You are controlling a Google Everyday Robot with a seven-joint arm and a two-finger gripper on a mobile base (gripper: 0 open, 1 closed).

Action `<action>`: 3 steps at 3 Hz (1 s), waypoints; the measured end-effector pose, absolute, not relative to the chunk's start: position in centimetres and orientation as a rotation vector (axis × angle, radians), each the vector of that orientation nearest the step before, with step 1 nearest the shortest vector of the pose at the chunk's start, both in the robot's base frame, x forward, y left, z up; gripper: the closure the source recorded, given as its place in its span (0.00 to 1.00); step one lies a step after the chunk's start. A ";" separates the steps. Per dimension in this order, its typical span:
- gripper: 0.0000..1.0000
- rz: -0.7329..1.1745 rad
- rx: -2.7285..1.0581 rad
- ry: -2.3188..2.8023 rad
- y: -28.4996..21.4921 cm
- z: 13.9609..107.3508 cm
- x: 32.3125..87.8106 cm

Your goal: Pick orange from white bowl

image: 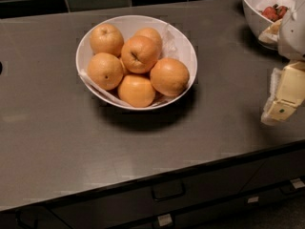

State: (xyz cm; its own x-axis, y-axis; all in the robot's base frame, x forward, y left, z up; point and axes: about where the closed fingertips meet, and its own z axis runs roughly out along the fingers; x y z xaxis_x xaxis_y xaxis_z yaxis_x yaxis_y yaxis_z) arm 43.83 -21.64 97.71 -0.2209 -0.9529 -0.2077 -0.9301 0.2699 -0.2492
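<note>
Smooth orange [169, 76] atop heap in white bowl [125, 23]; gripper [275, 114] well apart over counter [57, 142] — grip state unclear

Six oranges [139, 54] are heaped in a bowl [186, 49] set mid-worktop [57, 147], a second bowl [251, 6] is placed behind it at the far right corner, and the claw [278, 109] is held well right of the first bowl, before the second.
</note>
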 end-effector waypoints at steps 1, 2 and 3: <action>0.00 -0.102 -1.723 2.229 -21.6 97.7 43.8; 0.00 -0.080 -1.776 2.111 -16.7 98.6 45.8; 0.00 -0.050 -1.863 1.998 -10.9 98.7 46.9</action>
